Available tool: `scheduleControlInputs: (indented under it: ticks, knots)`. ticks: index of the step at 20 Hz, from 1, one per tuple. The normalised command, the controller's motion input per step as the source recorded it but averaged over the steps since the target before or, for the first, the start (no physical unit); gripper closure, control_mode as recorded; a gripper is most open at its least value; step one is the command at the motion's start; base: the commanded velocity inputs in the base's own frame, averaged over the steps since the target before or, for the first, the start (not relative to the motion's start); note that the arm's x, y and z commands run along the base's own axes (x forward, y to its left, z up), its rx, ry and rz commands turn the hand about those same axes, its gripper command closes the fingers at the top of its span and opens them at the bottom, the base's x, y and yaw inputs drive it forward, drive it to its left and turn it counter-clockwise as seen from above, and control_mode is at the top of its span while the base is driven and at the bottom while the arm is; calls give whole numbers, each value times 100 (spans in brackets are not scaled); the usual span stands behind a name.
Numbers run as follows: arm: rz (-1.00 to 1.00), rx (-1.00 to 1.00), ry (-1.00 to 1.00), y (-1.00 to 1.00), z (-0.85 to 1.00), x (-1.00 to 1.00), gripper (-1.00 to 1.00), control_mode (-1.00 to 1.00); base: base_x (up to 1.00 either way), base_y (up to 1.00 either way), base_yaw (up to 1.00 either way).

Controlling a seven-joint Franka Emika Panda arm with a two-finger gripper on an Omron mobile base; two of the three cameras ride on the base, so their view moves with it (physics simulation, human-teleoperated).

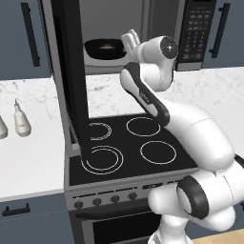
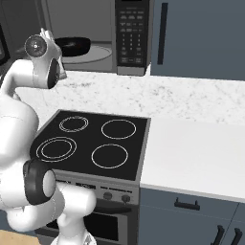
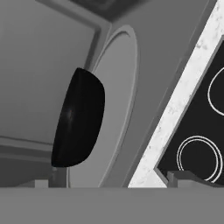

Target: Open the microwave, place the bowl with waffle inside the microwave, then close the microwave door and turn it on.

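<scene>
claw (image 1: 129,37) open beside bowl (image 1: 105,48)

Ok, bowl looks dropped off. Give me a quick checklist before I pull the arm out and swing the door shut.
1. Bowl sits on the turntable inside the microwave: ok.
2. Waffle is in the bowl: ok in the left base view.
3. Gripper has let go, jaws open and nothing between them: ok.
4. Hand is out of the microwave opening: not ok, it hangs right at the mouth beside the bowl.
5. Microwave door is swung fully open, ready to push: ok.
6. Door's swing path over the stove is free of the arm: not ok.
</scene>
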Motion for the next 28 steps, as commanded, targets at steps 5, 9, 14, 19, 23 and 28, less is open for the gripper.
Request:
scheduleControlInputs:
  ticks: [5,9,14,19,23,28]
  knots:
    - [1,-18,0,1,0,-58,-100,-100,0,0,0]
    - [9,-20,0,4,-14,-21,-100,-100,0,0,0]
    - [10,-22,-1,20,-44,-18,-100,-100,0,0,0]
    - [3,-27,-6,36,-50,-37,-100,-100,0,0,0]
    - [3,-21,-3,14,-32,-49,-100,-100,0,0,0]
    - [6,-18,-4,0,-39,-29,-100,-100,0,0,0]
